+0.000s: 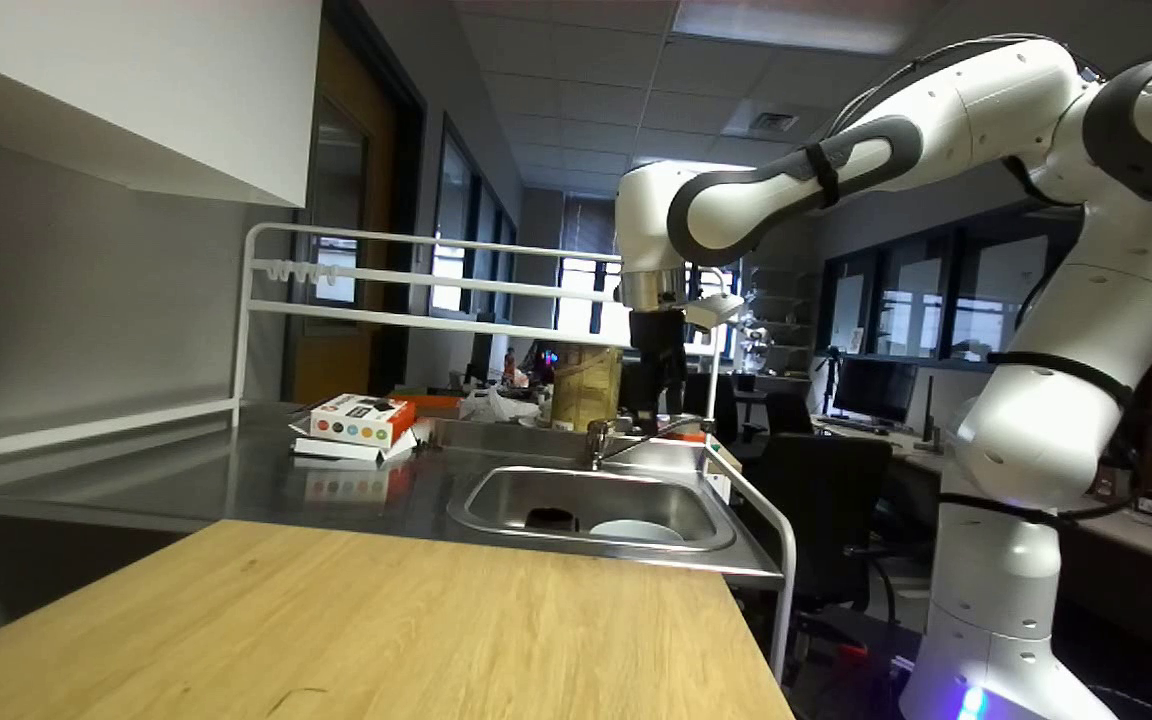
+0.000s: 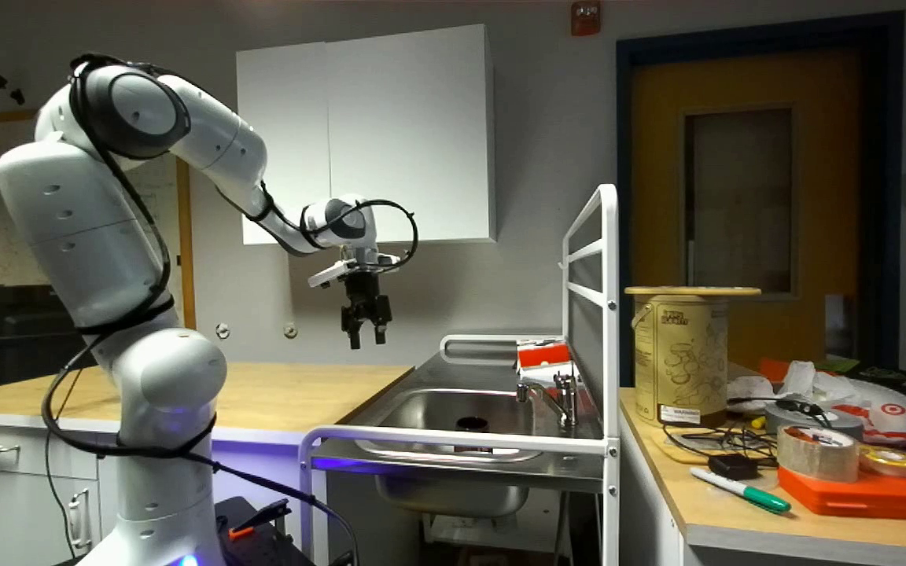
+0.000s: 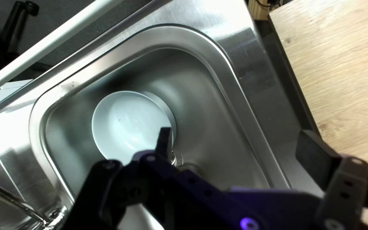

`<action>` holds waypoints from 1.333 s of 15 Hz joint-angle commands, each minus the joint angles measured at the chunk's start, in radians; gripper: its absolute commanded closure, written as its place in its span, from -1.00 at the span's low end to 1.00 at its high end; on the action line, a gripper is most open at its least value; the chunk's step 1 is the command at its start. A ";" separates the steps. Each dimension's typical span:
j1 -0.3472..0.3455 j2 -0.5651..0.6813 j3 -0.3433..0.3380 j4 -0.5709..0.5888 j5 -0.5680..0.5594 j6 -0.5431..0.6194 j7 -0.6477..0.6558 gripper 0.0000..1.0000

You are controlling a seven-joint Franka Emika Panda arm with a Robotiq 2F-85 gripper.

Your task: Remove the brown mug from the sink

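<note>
A dark brown mug (image 1: 551, 519) sits in the steel sink (image 1: 464, 512); it also shows in an exterior view (image 2: 472, 425), partly behind a white rail. A pale bowl (image 1: 636, 531) is beside it in the sink, and fills part of the wrist view (image 3: 129, 124). In the wrist view the mug is mostly or wholly hidden by the gripper; a curved rim there could be the mug or the drain. My gripper (image 3: 240, 142) is open and empty. It hangs fingers down, well above the sink, in both exterior views (image 1: 661, 418) (image 2: 367, 339).
A faucet (image 2: 567, 401) stands at the sink's edge. White rails (image 2: 461, 439) run around the counter. A wooden tabletop (image 1: 386, 620) adjoins the counter. A red and white box (image 1: 361, 420) lies on the counter. A white cabinet (image 2: 414, 134) hangs on the wall.
</note>
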 commanded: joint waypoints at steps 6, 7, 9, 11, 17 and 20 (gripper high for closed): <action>0.018 0.002 -0.016 0.002 -0.006 -0.003 0.006 -1.00; 0.018 0.002 -0.016 0.002 -0.006 -0.003 0.006 -1.00; 0.018 0.002 -0.016 0.002 -0.006 -0.002 0.006 -1.00; 0.018 0.002 -0.016 0.002 -0.006 -0.002 0.006 -1.00; -0.003 0.123 -0.032 0.074 -0.021 0.050 0.036 -1.00; -0.009 0.227 -0.052 0.137 -0.009 0.121 0.057 -1.00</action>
